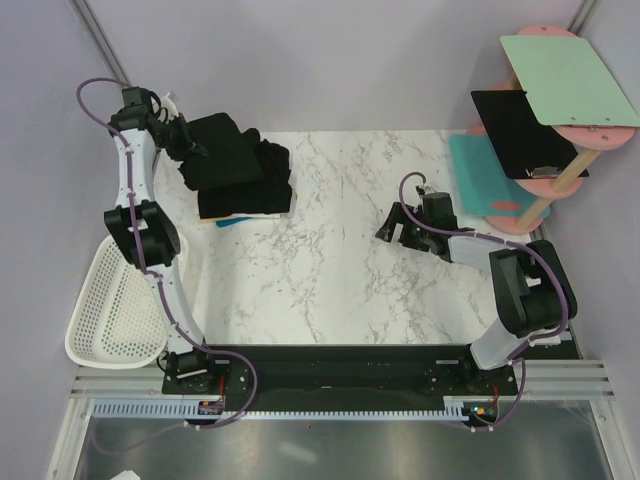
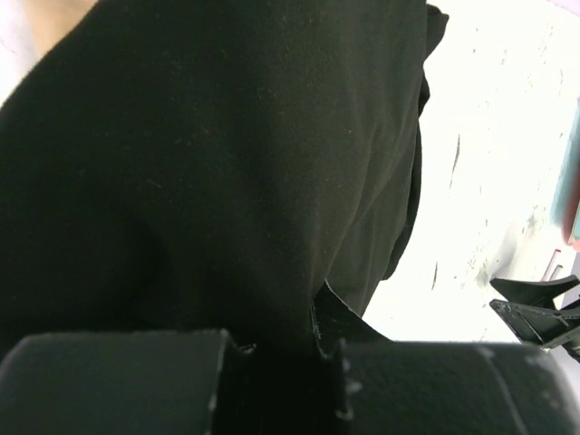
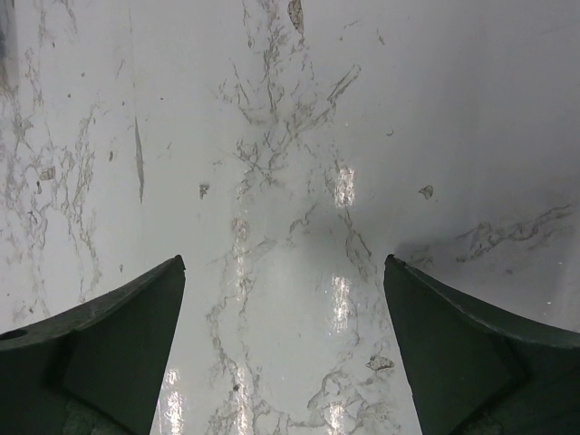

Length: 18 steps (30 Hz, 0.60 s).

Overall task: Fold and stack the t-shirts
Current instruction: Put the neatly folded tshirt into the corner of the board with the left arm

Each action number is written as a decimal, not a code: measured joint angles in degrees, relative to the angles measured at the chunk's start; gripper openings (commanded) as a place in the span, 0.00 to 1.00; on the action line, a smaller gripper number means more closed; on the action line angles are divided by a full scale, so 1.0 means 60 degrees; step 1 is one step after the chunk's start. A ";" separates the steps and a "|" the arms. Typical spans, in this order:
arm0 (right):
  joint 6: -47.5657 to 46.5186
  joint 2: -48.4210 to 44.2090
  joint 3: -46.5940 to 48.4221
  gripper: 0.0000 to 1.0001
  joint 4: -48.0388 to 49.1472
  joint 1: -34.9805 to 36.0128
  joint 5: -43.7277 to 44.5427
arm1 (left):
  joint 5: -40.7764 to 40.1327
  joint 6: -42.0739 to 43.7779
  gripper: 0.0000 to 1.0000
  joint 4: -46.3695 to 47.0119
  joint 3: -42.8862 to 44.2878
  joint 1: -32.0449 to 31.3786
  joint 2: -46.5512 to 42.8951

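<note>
The t-shirts [image 1: 248,185] are plain soft cloth, black above with blue and pale yellow at the bottom, heaped together at the far left of the marble tabletop [image 1: 330,270]. The lower ones lie folded flat in a rough stack. The top t-shirt [image 1: 222,140] sits bunched and rumpled over the stack's far-left part. Close up, its smooth fabric [image 2: 227,163] hangs in broad folds, one edge pinched in the left hand [image 2: 281,372].
</note>
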 measured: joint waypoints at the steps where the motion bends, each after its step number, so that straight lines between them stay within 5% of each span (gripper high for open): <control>1: 0.0007 0.0011 0.0000 0.98 0.0007 0.0000 -0.0015 | 0.0007 0.0004 0.02 -0.0018 -0.0047 -0.0004 0.0011; 18: 0.0131 0.0586 0.0554 0.98 0.0262 0.0401 0.0091 | 0.0284 0.0080 0.02 -0.0076 -0.0594 -0.0688 0.0357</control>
